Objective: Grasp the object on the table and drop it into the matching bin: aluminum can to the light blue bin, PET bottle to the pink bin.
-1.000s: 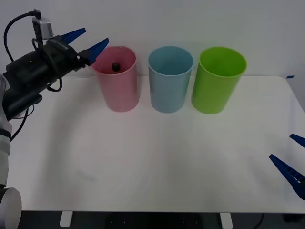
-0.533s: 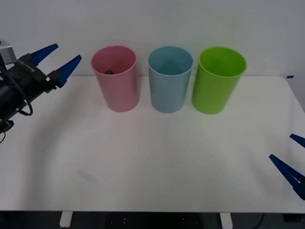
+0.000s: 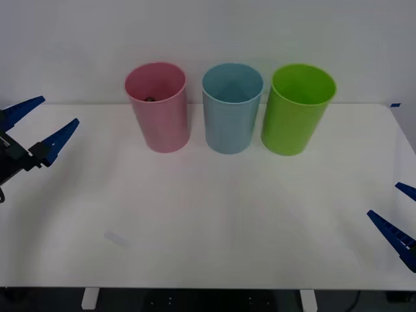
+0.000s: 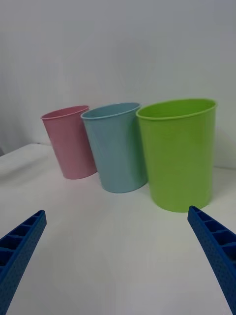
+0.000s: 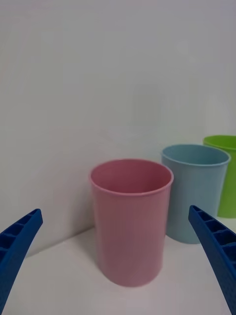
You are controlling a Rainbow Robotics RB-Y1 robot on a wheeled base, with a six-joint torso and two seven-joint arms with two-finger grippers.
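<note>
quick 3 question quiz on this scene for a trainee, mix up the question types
1. True or false: the left gripper is shut on something.
2. Which tall plastic cup-shaped bin stands in the middle of the row? A) pink bin B) light blue bin C) lime green bin
3. Fill in: a small dark object shows just inside the rim of the ____ bin.

Key: 1 false, it is open above the wide white table's left edge; 2 B; 3 pink.

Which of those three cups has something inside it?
The pink bin, leftmost in the front view: a small dark object shows just inside its rim. The light blue bin and green bin look empty.
</note>
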